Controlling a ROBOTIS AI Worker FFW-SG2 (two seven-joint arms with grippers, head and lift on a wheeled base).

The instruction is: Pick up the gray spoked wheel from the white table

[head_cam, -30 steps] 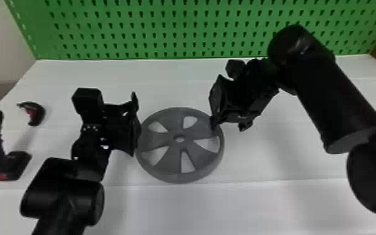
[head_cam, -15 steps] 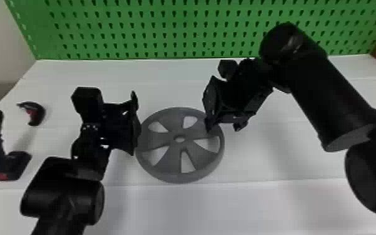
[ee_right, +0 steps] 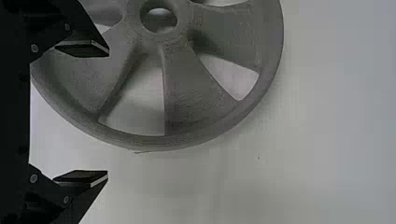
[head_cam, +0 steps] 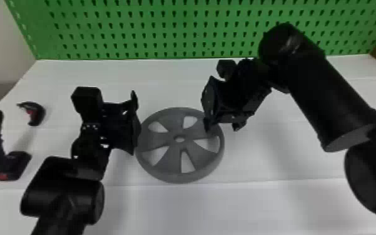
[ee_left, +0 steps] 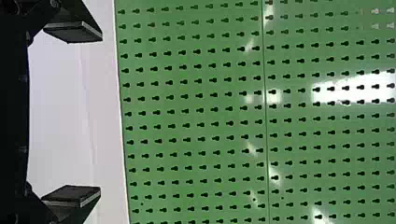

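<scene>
Wheel [head_cam: 159, 140], gray, round, spoked, lies flat on white table [head_cam: 196, 212]; R black gripper [ee_right: 108, 113], fingers spread, shd straddle rim [ee_right: 173, 142] squarely b4 closing evenly, w/ L black gripper [ee_left: 100, 112], also spread, kept clear.

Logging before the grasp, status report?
Left hand and right hand open, nothing gripped. Gray spoked wheel flat on white table. Cordless drill far left, not in the way.

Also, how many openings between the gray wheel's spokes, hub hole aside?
5 openings in the wheel, head view: upper left, upper right, right, bottom, lower left. The right tool overlaps it; none seems hidden.
</scene>
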